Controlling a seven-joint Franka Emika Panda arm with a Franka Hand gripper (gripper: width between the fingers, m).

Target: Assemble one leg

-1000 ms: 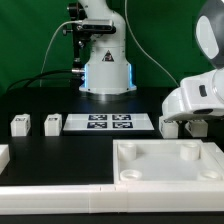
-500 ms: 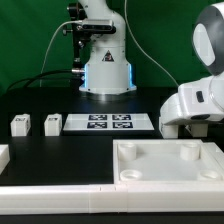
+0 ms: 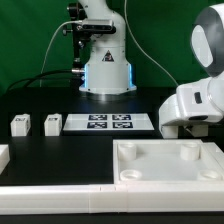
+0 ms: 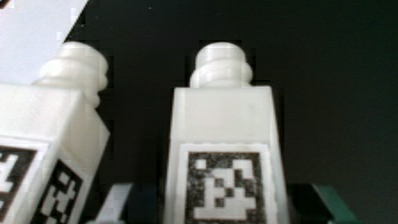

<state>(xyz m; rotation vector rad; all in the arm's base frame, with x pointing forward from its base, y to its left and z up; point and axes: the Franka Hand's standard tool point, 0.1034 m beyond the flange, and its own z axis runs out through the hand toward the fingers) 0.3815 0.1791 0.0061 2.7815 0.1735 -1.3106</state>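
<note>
Gripper (image 4: 222,208) — jaws astride leg (image 4: 224,110), pinching or not, cannot tell; risk — neighbouring leg (image 4: 54,115) just beside, easily knocked.

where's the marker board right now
The marker board lies flat mid-table in front of the white robot base, with a leg just beside it on the exterior view's left.

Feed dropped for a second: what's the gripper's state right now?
Gripper: straddles the small white plastic tagged leg block; clamped or not, cannot tell.
</note>
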